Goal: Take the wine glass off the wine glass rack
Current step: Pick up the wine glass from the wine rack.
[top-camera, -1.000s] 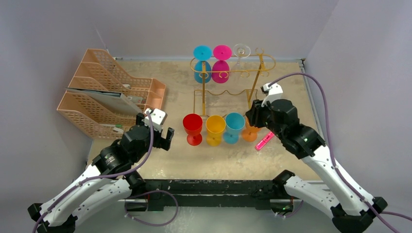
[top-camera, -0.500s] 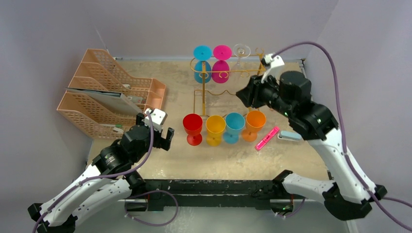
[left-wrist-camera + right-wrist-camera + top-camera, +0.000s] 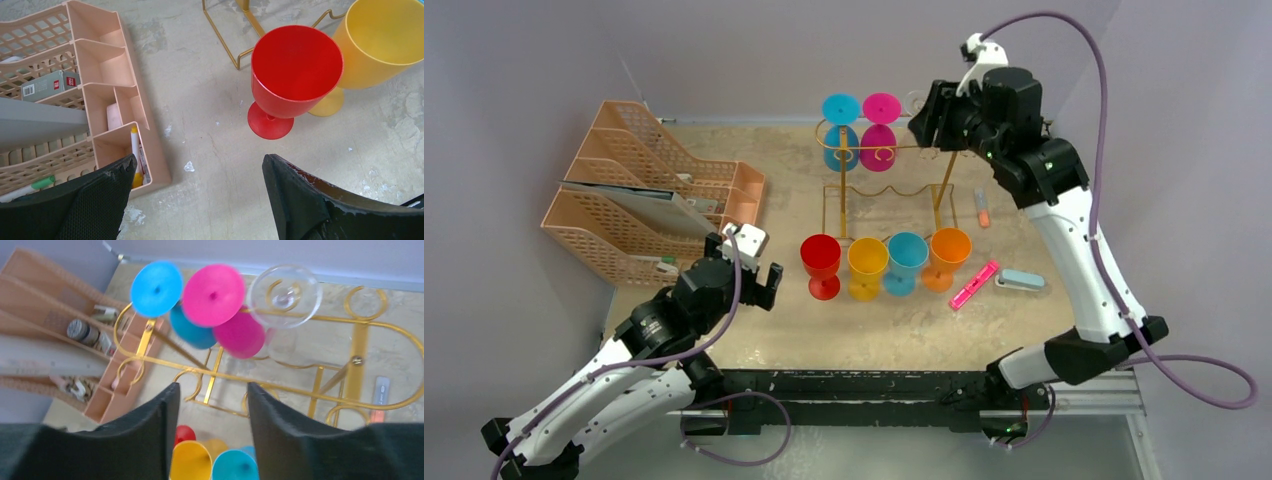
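left wrist view: left gripper (image 3: 197, 165) gapes wide, holding nothing, near the red cup (image 3: 295, 75), one of four upright in a row with the yellow cup (image 3: 380, 45), teal cup (image 3: 906, 255) and orange cup (image 3: 949, 250). print on one small box (image 3: 50, 85) in the peach tray (image 3: 100, 65) is too small to read. right wrist view: three glasses hang inverted on the gold rack (image 3: 357, 360): blue glass (image 3: 156, 288), pink glass (image 3: 213, 295), clear wine glass (image 3: 285, 296) rightmost. right gripper (image 3: 211, 390), fingers parted and empty, hovers near it.

left arm (image 3: 614, 365) low | left fingers (image 3: 75, 207) spread | right arm (image 3: 1079, 235) high | right fingers (image 3: 132, 445) spread
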`<act>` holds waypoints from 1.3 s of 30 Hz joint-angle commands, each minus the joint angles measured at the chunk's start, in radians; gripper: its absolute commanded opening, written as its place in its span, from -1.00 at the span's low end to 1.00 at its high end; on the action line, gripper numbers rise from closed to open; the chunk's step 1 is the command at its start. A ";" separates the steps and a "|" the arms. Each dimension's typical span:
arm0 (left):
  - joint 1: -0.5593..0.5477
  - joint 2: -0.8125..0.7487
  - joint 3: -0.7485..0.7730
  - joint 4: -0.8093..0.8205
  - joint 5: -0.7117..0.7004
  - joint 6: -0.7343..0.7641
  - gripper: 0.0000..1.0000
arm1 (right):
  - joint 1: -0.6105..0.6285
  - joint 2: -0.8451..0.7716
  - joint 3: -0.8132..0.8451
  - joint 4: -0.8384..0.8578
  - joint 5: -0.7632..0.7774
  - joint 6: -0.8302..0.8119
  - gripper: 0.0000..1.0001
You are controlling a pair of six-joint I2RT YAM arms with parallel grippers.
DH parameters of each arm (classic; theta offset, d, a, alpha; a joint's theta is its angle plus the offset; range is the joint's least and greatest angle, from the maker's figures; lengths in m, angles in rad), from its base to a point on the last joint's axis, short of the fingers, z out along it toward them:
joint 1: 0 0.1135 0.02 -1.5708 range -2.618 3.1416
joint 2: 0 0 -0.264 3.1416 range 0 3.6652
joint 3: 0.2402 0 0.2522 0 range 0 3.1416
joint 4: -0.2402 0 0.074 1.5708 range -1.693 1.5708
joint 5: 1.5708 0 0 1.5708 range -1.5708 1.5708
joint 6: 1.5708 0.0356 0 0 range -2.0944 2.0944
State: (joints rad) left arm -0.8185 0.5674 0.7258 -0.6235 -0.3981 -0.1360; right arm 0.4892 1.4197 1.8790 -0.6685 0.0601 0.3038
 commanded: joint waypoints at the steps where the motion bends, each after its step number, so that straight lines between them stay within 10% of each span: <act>1: 0.004 0.007 0.040 0.004 -0.014 0.003 0.89 | -0.101 0.056 0.106 0.016 -0.014 0.074 0.19; 39: 0.003 0.019 0.042 0.007 0.005 0.007 0.89 | -0.302 0.445 0.408 -0.080 -0.283 0.176 -0.03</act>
State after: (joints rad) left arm -0.8185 0.5812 0.7292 -0.6243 -0.3969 -0.1368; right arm 0.1932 1.8660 2.2436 -0.7296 -0.1738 0.5049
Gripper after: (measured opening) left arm 0.946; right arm 0.486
